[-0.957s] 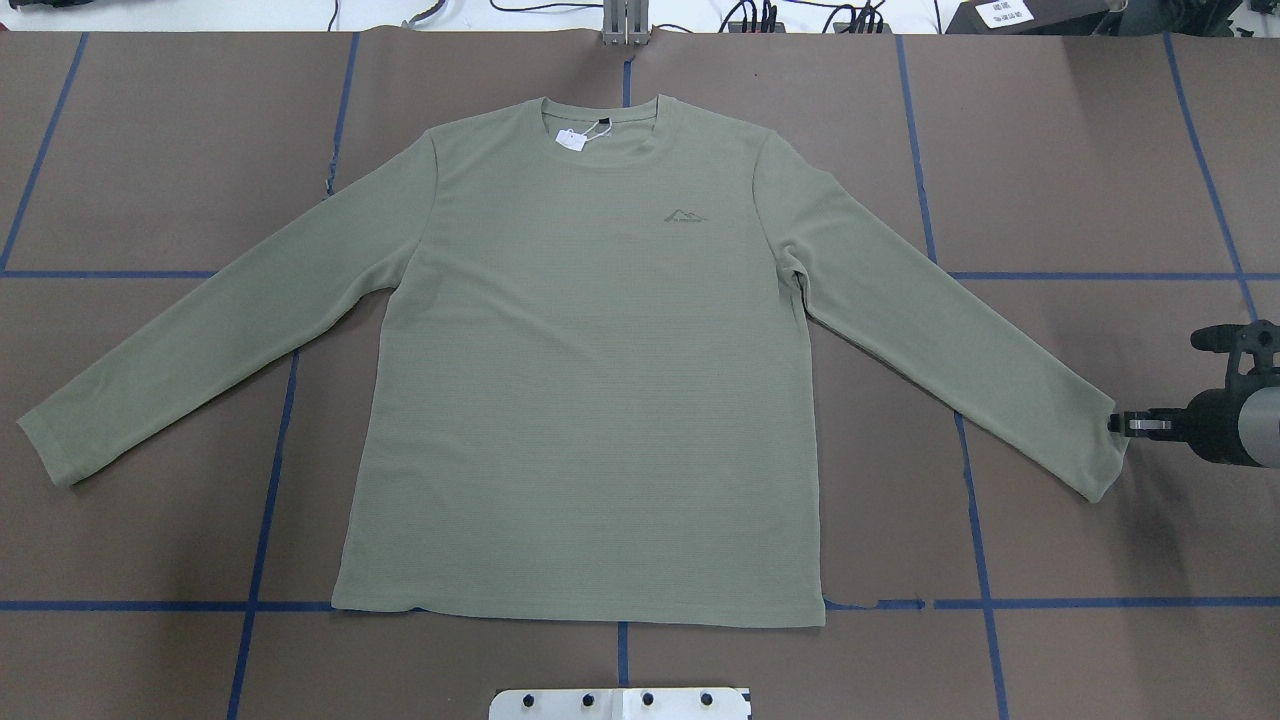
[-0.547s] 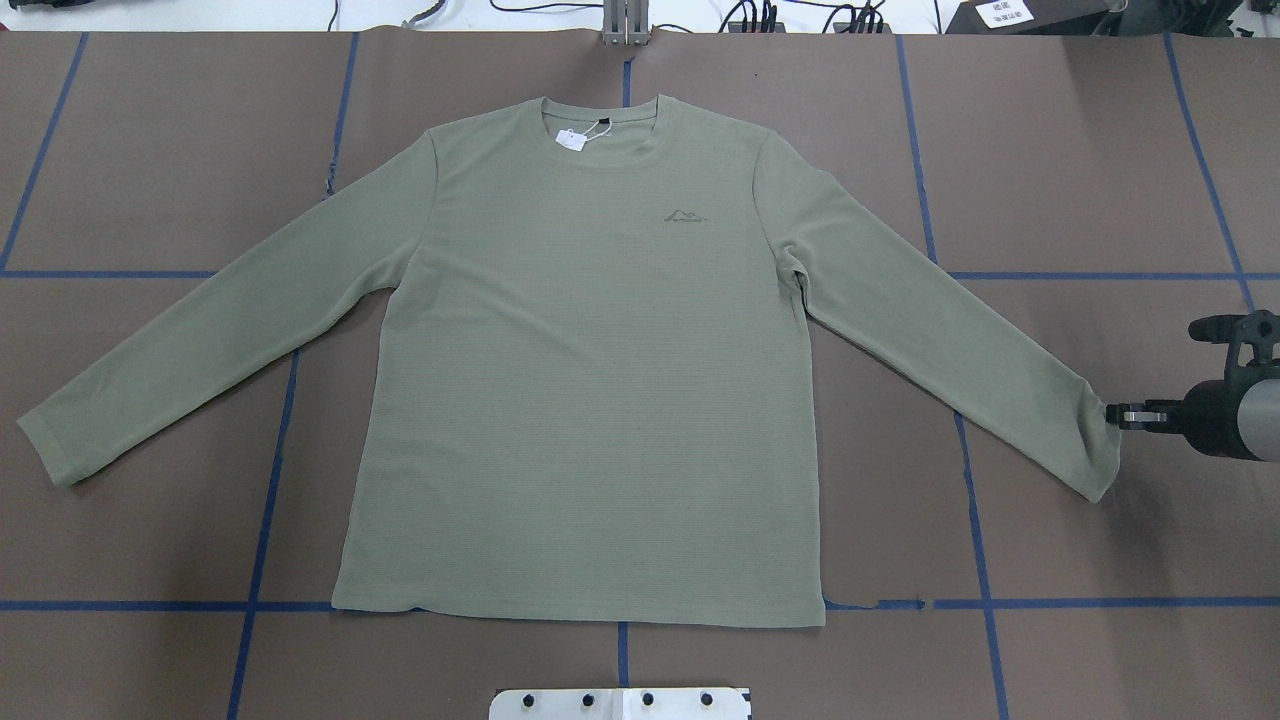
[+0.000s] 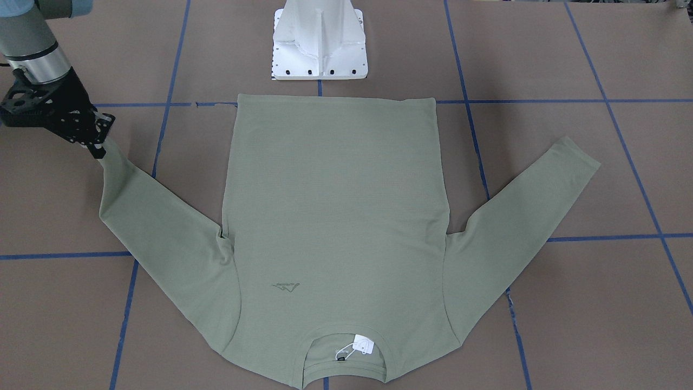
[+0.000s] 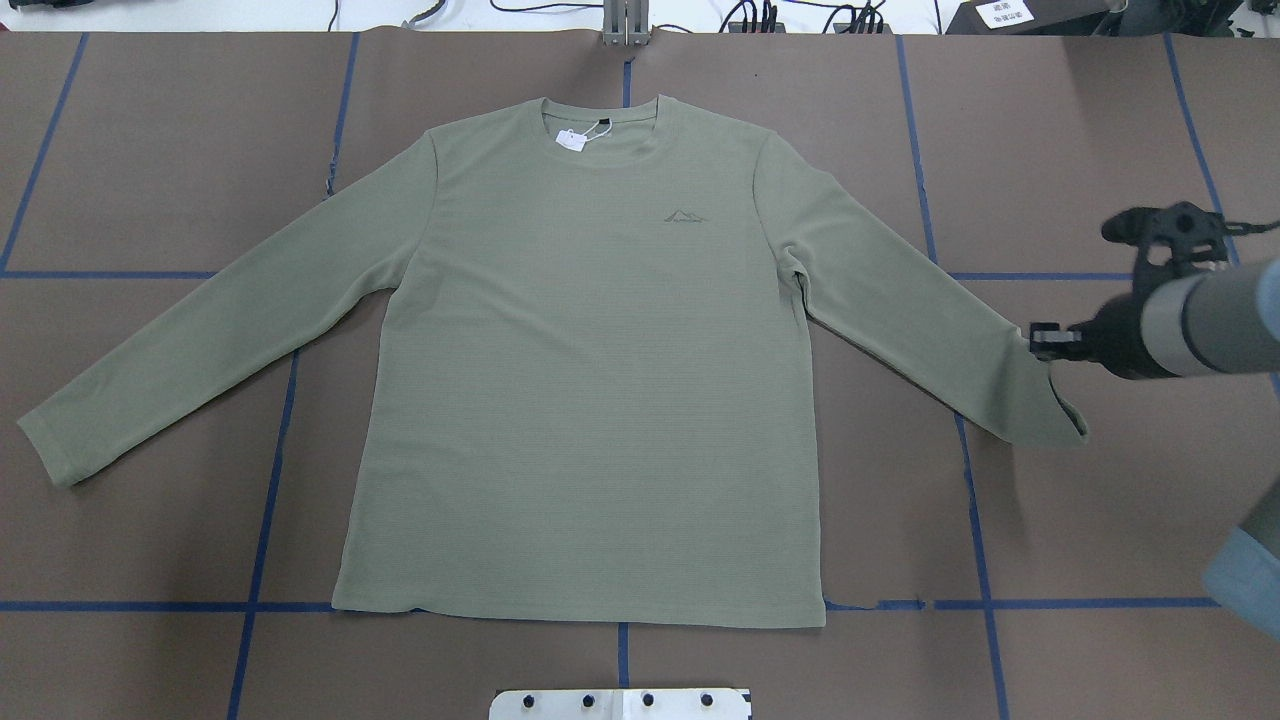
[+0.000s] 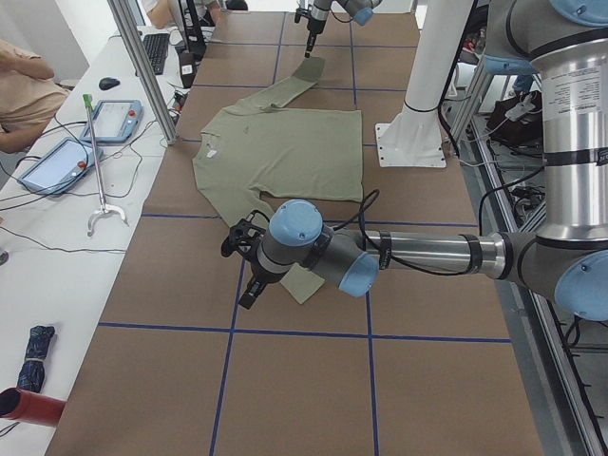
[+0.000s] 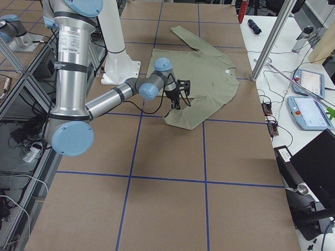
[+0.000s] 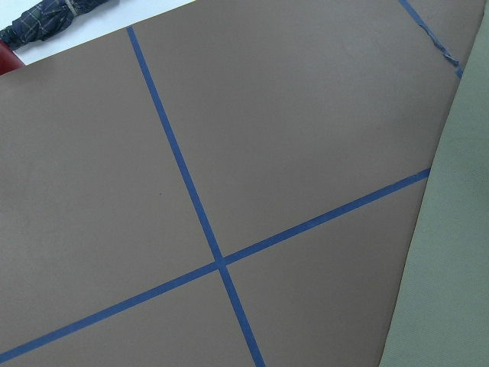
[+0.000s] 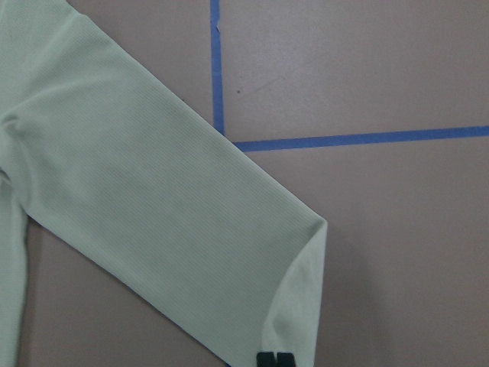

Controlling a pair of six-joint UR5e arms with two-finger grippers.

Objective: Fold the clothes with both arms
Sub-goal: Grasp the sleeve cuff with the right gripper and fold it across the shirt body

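The shirt (image 4: 590, 380) lies flat on the surface (image 4: 150, 150) beyond the base (image 4: 620, 703). The right claw (image 4: 1042, 342), clamped on its sleeve (image 4: 900, 300), should carry it low and taut over the chest. Whether the left claw (image 5: 249, 296) is apart or together cannot be told.

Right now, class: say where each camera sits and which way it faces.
Front: across table, facing base; right arm.
Overhead: from behind, looking down; right arm.
Left side: table's end; left arm near.
Right side: other end; right arm near.
Left wrist: down on tape, shirt edge.
Right wrist: down on sleeve; jaws' tips.
Both wrists share the shirt.
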